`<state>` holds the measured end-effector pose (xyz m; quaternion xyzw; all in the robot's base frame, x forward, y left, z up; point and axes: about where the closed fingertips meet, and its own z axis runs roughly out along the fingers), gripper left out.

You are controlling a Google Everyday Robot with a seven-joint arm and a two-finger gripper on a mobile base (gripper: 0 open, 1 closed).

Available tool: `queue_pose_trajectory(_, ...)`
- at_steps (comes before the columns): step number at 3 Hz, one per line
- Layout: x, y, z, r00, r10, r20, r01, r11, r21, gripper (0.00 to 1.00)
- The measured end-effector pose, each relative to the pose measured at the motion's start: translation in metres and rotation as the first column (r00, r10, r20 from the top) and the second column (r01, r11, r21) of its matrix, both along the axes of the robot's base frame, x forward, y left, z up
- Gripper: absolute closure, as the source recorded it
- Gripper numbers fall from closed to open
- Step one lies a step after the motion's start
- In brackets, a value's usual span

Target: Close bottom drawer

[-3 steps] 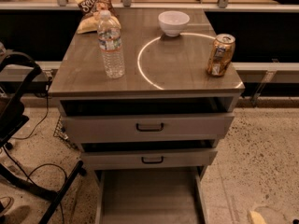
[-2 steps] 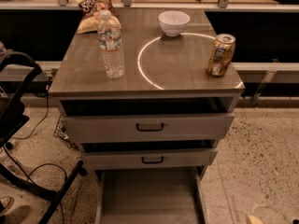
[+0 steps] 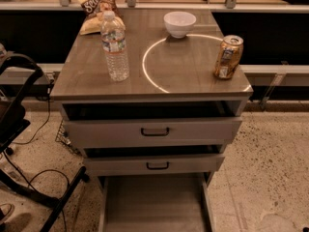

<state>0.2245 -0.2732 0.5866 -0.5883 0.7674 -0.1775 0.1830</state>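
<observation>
The cabinet has three light grey drawers. The bottom drawer [image 3: 153,204] is pulled far out toward me. Its plain grey tray is open to view, and its front and handle are cut off by the lower frame edge. The middle drawer [image 3: 155,165] and the top drawer [image 3: 154,130] each stand slightly out, showing their black bar handles. Of my gripper [image 3: 276,224] nothing shows.
On the cabinet top stand a water bottle [image 3: 115,46], a white bowl [image 3: 179,23], a drink can [image 3: 228,57] and a chip bag [image 3: 98,8]. A black chair frame [image 3: 24,129] and cables [image 3: 43,178] are at the left. Speckled floor [image 3: 270,168] lies at the right.
The pale bit of my gripper at the bottom right no longer shows. The drawers and the things on the cabinet top have not moved.
</observation>
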Motion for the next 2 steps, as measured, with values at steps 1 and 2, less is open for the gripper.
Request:
queue_pose_trajectory(1,0.002,-0.005,-0.012,0.9983,-0.053,-0.023,0.054,0.999,0.007,0.95)
queue_pose_trajectory(2,0.02,-0.005,-0.041,0.9902,-0.123,-0.066,0.125,0.992,0.033,1.0)
